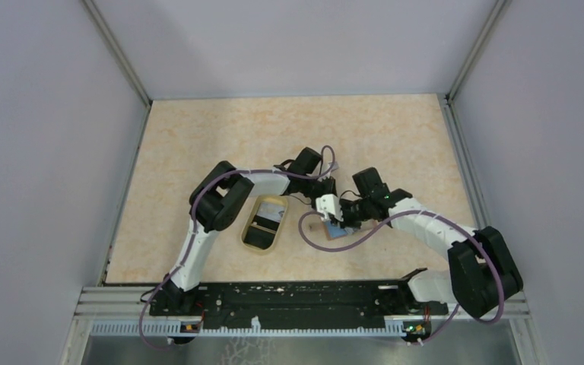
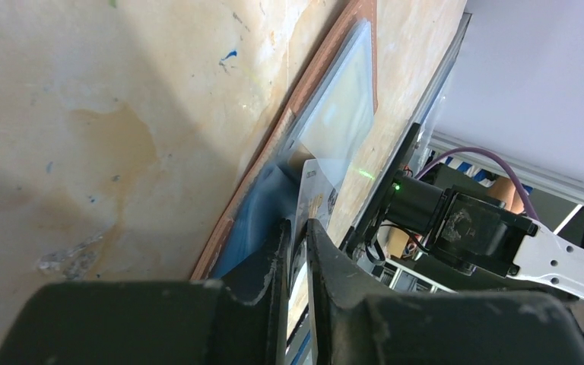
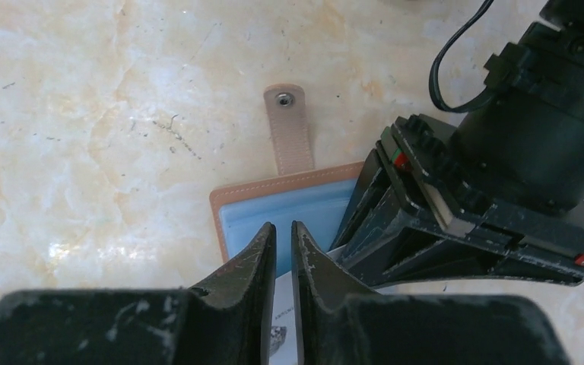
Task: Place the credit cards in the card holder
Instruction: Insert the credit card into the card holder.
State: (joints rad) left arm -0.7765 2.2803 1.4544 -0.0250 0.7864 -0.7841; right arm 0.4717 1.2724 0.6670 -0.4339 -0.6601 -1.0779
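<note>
Top external view: oval dish [image 1: 265, 223] at left, card holder [image 1: 336, 231] lying open on the bench [image 1: 198, 152].
Left fingers [image 2: 268, 268] pinched a credit card [image 2: 315, 186] over the holder; right fingers [image 3: 251, 262] stood nearly closed over its blue inside.

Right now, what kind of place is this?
Probably a robot test booth, not a home: plain grey walls box in a marbled table, and two arms are bolted to a black rail.

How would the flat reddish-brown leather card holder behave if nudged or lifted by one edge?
Probably slides rather than tips: the reddish-brown card holder lies flat and thin on the smooth marbled table. Likely floppy: its snap tab and light blue sleeve look soft, so lifting one edge may bend it.
</note>
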